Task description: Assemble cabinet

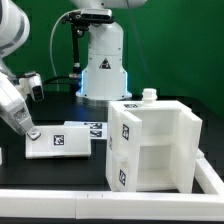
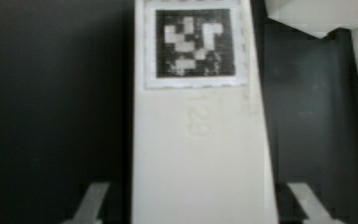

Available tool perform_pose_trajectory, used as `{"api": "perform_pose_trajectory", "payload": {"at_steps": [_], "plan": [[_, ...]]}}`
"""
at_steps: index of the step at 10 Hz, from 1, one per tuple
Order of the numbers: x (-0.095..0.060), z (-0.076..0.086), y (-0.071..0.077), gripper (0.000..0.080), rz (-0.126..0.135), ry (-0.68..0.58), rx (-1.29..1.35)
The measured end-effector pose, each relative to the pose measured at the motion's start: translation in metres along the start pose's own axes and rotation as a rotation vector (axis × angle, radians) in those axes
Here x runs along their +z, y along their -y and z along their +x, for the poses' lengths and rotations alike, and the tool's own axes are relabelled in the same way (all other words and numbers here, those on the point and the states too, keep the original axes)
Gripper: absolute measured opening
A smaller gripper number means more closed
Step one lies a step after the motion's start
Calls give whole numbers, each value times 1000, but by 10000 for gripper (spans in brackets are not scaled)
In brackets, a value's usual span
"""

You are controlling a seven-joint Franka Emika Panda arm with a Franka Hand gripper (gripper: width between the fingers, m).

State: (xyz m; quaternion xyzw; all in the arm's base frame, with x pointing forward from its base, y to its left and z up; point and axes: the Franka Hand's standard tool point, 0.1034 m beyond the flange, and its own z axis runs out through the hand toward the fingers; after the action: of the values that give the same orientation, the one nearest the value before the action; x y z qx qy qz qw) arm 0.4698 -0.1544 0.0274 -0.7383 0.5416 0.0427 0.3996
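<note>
Down at the exterior view's left, the gripper (image 1: 27, 131) hangs over the end of a flat white cabinet panel (image 1: 58, 142) that lies on the black table (image 1: 60, 172). That panel bears a square black-and-white tag on its upper face. In the wrist view, the panel (image 2: 190, 150) runs lengthwise between the two fingers (image 2: 302, 200), which stand on either side of it with a dark gap showing at each side, so the jaws are apart and clamp nothing. The tag (image 2: 192, 45) sits near the panel's middle. Toward the exterior view's right stands the cabinet shell (image 1: 155, 145), upright, its open compartments facing the camera, with tags on its side wall. Behind both rises the robot base (image 1: 103, 62).
</note>
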Motion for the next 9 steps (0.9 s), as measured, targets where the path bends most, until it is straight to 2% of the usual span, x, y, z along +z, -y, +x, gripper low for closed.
{"api": "perform_pose_trajectory", "payload": {"at_steps": [1, 2, 3, 4, 7, 8, 9], "plan": [[0, 1, -1, 479, -2, -4, 1], [0, 1, -1, 479, -3, -5, 1], [0, 1, -1, 662, -3, -5, 1], [-1, 2, -1, 758, -3, -6, 1], [-22, -5, 2, 791, -61, 87, 37], [-28, -5, 10, 798, -87, 121, 67], [-30, -1, 17, 796, -94, 115, 64]]}}
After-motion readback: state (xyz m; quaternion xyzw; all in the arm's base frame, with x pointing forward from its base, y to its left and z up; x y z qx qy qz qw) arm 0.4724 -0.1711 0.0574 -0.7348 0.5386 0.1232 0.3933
